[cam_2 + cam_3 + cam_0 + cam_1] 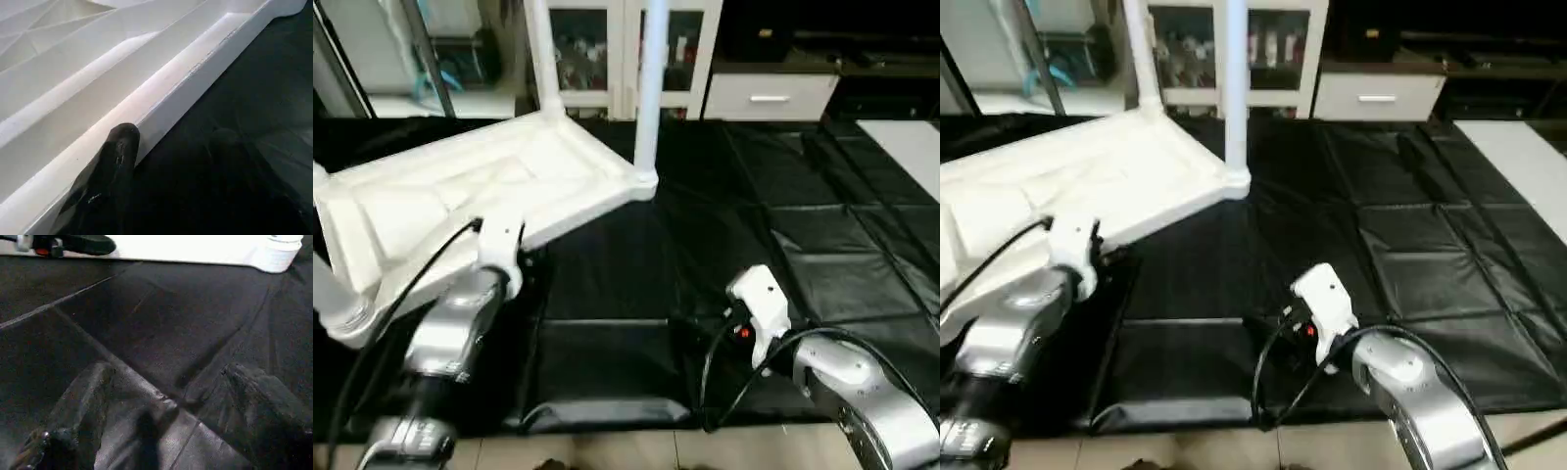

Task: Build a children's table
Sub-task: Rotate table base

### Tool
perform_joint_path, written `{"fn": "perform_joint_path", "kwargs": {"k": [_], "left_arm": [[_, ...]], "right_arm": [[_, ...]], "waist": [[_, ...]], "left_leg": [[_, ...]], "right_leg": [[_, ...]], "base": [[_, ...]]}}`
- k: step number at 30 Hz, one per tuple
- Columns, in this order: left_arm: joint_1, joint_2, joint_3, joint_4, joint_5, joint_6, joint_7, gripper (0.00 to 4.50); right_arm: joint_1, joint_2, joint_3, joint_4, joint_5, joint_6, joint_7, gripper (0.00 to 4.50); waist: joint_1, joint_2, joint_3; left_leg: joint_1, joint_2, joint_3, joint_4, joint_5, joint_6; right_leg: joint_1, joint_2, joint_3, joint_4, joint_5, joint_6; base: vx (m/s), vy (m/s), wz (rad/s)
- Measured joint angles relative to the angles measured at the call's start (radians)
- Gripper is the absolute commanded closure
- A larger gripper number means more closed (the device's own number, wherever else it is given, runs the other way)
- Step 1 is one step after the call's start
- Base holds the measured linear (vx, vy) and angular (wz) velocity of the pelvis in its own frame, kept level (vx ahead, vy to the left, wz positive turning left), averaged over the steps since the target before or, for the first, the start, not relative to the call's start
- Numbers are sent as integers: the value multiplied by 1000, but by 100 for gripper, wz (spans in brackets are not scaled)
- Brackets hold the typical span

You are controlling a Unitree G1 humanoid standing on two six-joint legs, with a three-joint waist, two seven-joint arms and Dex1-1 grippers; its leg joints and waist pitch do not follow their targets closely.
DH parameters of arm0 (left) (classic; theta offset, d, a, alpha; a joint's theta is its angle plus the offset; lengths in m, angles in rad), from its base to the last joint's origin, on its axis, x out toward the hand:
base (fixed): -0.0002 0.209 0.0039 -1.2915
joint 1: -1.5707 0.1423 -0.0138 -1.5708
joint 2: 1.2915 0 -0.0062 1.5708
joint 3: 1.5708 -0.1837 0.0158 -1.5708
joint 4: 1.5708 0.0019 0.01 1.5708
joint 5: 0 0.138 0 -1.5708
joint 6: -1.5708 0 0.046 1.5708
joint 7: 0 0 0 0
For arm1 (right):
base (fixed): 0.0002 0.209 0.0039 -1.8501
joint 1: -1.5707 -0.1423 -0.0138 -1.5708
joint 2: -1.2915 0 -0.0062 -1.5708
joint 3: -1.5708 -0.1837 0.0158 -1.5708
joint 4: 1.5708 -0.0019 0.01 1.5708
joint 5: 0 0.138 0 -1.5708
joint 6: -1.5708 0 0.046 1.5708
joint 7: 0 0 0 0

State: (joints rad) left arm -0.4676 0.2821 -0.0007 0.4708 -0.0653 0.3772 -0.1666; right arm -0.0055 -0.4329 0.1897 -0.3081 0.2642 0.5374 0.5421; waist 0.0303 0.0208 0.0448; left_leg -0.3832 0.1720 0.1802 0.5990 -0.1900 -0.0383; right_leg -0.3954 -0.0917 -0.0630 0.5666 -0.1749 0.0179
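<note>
The children's table lies upside down on the black-covered work table, its ribbed white underside facing up. Two white legs stand upright in its far corner sockets, and another leg shows at the near left corner. My left gripper is at the tabletop's near long rim. One black finger rests on the rim's edge, the other is over the black cover, and the jaws stand open. My right gripper hovers open over the black cover to the right, with nothing between its fingers.
The black padded cover stretches right of the children's table, with a raised fold near the front edge. A white panel lies at the far right. White cabinets and a drawer stand behind the work table.
</note>
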Motion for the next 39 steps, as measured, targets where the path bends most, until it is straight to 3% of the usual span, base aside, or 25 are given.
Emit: {"fn": "perform_joint_path", "kwargs": {"k": [4, 8, 11, 14, 15, 21, 22, 23, 24, 25, 26, 27, 28, 29, 31, 35, 39], "left_arm": [[-74, -18, 1, 146, 21, -98, 21, 182], [-111, -35, 4, 181, 19, -206, 8, 182], [-75, -58, 18, 80, -18, -342, -47, 182], [32, -59, 28, -101, -71, -429, -113, 182], [65, -59, 32, -150, -78, -448, -113, 163], [285, -59, 105, -417, -46, -690, -28, 113], [296, -59, 113, -429, -31, -712, -13, 113], [308, -58, 122, -446, 2, -746, 15, 104], [311, -59, 129, -467, 29, -769, 38, 104], [333, -65, 147, -492, 56, -789, 63, 94], [365, -70, 166, -512, 87, -799, 90, 84], [398, -79, 198, -539, 148, -804, 141, 70], [403, -83, 215, -558, 182, -804, 169, 70], [417, -91, 251, -611, 243, -807, 225, 59], [434, -116, 310, -684, 314, -791, 308, 33], [451, -141, 371, -757, 378, -768, 390, 8], [451, -174, 408, -792, 404, -728, 457, 3]], "right_arm": [[0, 0, 0, 0, -1, -2, -3, 68], [0, -1, -1, 0, -2, -3, -4, 68], [6, 1, -6, -4, -1, -3, -8, 68], [20, 21, -26, -5, 2, -17, -17, 68], [23, 28, -32, -5, 3, -22, -24, 68], [35, 85, -52, -4, 13, -61, -59, 68], [34, 89, -53, -4, 13, -66, -61, 68], [39, 98, -57, -4, 13, -74, -66, 68], [37, 98, -58, -1, 13, -78, -66, 68], [22, 98, -59, 3, 12, -83, -66, 68], [8, 96, -60, 6, 12, -87, -66, 68], [0, 99, -66, 5, 12, -99, -66, 68], [0, 103, -68, 7, 12, -104, -67, 68], [5, 108, -65, 11, 12, -106, -66, 68], [5, 109, -65, 19, 10, -115, -65, 68], [5, 111, -66, 25, 7, -136, -65, 68], [4, 115, -66, 39, 7, -137, -63, 68]], "waist": [[-7, 5, 3], [-23, 16, 10], [-32, 25, 16], [-49, 28, 18], [-54, 30, 19], [-82, 30, 36], [-80, 29, 39], [-68, 25, 41], [-32, -10, 32], [-20, -20, 33], [4, -13, 31], [19, 5, 20], [23, 13, 16], [23, 6, 17], [24, 1, 15], [24, 0, 15], [14, -11, 10]], "left_leg": [[0, 0, -12, -1, 0, 0], [1, 0, -14, -2, 0, 0], [2, -1, -13, -2, 0, 0], [8, -1, -13, -2, 0, 0], [10, 0, -13, -3, -1, 0], [16, 4, -38, -11, -2, -2], [13, 6, -38, -15, -2, -3], [17, 5, -30, -23, -2, -3], [31, 4, 5, -23, -1, -4], [31, -1, 10, -3, -15, -21], [23, -2, -11, 30, -40, -7], [26, -7, -42, 36, -42, -4], [26, -7, -44, 31, -30, -29], [22, 0, -34, 21, -26, -38], [15, 8, -26, 21, -21, -39], [15, 8, -26, 19, -23, -36], [13, 5, -26, 19, -26, -32]], "right_leg": [[9, 0, -14, -27, 0, 0], [16, -4, -27, -44, 0, 0], [17, -14, -37, -46, 0, 0], [16, -20, -47, -43, 0, 0], [17, -21, -52, -43, 0, 0], [23, -22, -90, -42, -1, -2], [25, -21, -90, -35, -5, -5], [21, -20, -69, 32, -49, -17], [18, -20, -15, 85, -71, -8], [1, -17, 0, 90, -60, -3], [-6, -13, -2, 91, -60, -3], [-10, -1, -5, 91, -60, -3], [-13, 2, -5, 91, -59, -3], [-19, 10, 1, 83, -51, -9], [-17, 21, 10, 71, -20, -22], [-8, 21, 11, 58, -21, -19], [-7, 22, 16, 54, -20, -17]], "base": [[0, 0, 0], [0, 0, 0], [0, 0, 0], [0, 0, 0], [0, 0, 0], [0, 0, 0], [-46, -63, 4], [-32, -110, 28], [14, -207, 31], [60, -169, 27], [106, -122, -7], [61, -24, -9], [84, -51, 2], [20, -64, 30], [13, -53, 29], [0, 0, 0], [0, 0, 0]]}}
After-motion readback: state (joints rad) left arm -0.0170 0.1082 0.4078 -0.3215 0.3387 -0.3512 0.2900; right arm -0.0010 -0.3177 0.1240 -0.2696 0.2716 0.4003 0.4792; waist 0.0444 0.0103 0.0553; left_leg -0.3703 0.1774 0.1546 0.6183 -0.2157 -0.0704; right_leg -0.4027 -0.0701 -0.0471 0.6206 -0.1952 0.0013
